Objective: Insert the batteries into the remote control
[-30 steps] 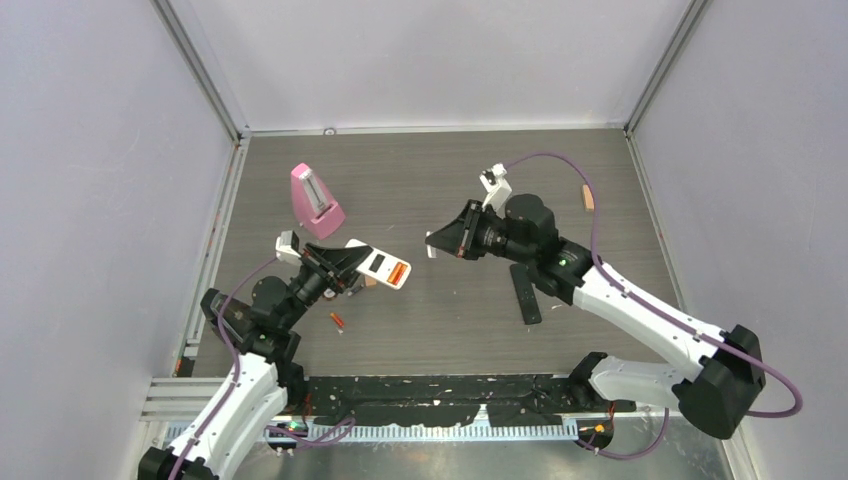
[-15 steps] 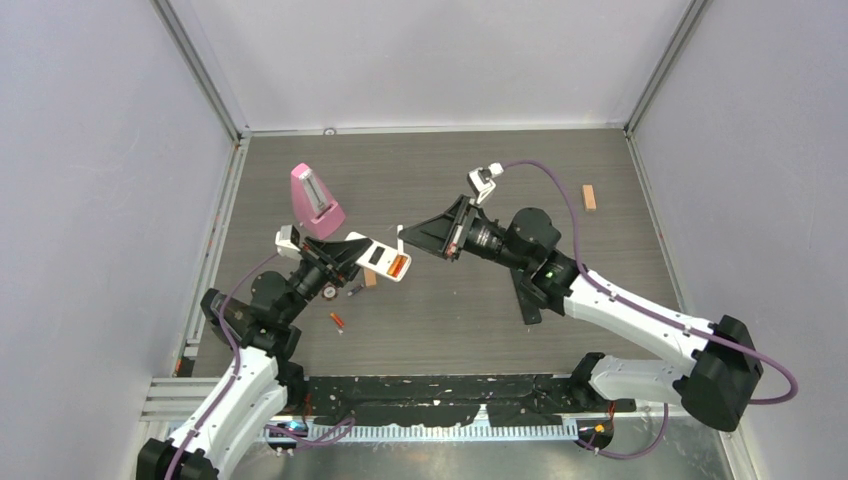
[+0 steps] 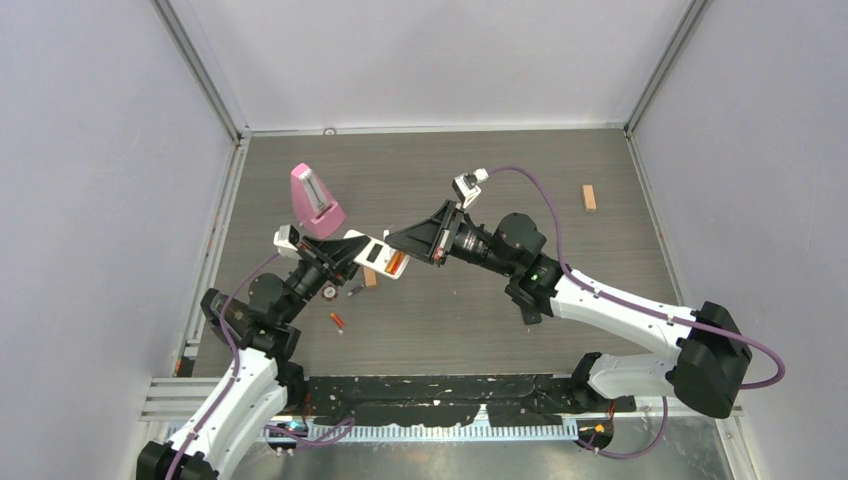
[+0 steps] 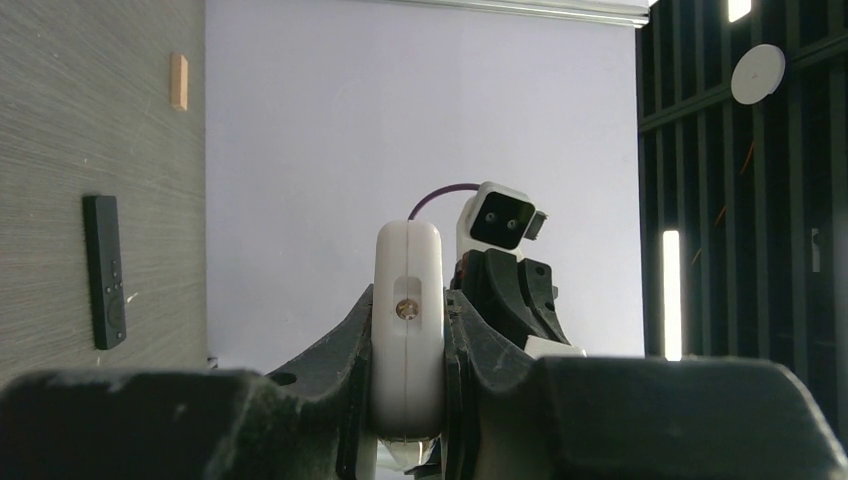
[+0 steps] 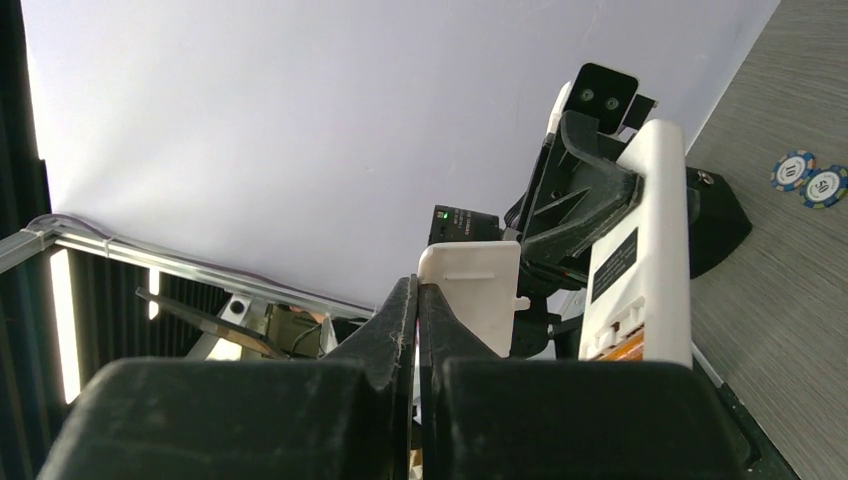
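My left gripper (image 3: pixel 356 257) is shut on a white remote control (image 3: pixel 375 256) and holds it up off the table; in the left wrist view the remote (image 4: pixel 408 320) stands edge-on between the fingers. Orange batteries (image 3: pixel 397 264) show in its open compartment, seen also as an orange strip (image 5: pixel 626 347) in the right wrist view. One more orange battery (image 3: pixel 338 321) lies loose on the table. My right gripper (image 3: pixel 394 240) is shut on a small white battery cover (image 5: pixel 470 285), close beside the remote (image 5: pixel 645 250).
A pink metronome (image 3: pixel 315 200) stands behind the left gripper. A black remote (image 4: pixel 104 270) lies on the table, mostly under the right arm. Tan wooden blocks (image 3: pixel 589 197) (image 3: pixel 369 277) and round chips (image 5: pixel 810 178) lie around.
My right gripper has swung left with the white cover, from mid-table up to the remote's open end. The left gripper and remote rose slightly.
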`<state>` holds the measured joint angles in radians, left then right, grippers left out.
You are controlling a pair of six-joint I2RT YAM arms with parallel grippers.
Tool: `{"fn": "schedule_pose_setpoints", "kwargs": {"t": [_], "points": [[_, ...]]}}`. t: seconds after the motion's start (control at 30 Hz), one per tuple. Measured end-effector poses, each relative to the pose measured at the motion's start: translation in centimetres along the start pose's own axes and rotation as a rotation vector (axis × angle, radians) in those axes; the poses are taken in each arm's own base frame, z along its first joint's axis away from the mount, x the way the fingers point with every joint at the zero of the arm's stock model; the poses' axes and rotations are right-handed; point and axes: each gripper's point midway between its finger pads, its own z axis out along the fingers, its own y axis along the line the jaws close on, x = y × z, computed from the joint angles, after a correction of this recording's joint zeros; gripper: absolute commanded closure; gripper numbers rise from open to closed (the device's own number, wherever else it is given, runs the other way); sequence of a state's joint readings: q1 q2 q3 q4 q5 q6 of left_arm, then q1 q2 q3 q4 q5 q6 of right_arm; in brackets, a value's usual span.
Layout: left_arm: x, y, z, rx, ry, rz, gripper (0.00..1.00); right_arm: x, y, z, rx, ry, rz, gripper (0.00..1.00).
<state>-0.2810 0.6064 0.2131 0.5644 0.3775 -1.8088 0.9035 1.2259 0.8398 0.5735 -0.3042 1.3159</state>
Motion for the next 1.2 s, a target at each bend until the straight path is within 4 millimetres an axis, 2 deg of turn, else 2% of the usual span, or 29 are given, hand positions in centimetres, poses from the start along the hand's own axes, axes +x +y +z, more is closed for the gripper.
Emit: {"fn": "schedule_pose_setpoints", "kwargs": {"t": [0.63,1.2], "points": [[0.1,-0.4,0.0,0.015,0.003,-0.012,1.00,0.4,-2.3,0.0,0.090,0.002,0.005,0.93],[-0.1,-0.1,0.2,0.007,0.001,-0.014,1.00,0.3,-3.9,-0.4,0.174,-0.025,0.016,0.80]]}}
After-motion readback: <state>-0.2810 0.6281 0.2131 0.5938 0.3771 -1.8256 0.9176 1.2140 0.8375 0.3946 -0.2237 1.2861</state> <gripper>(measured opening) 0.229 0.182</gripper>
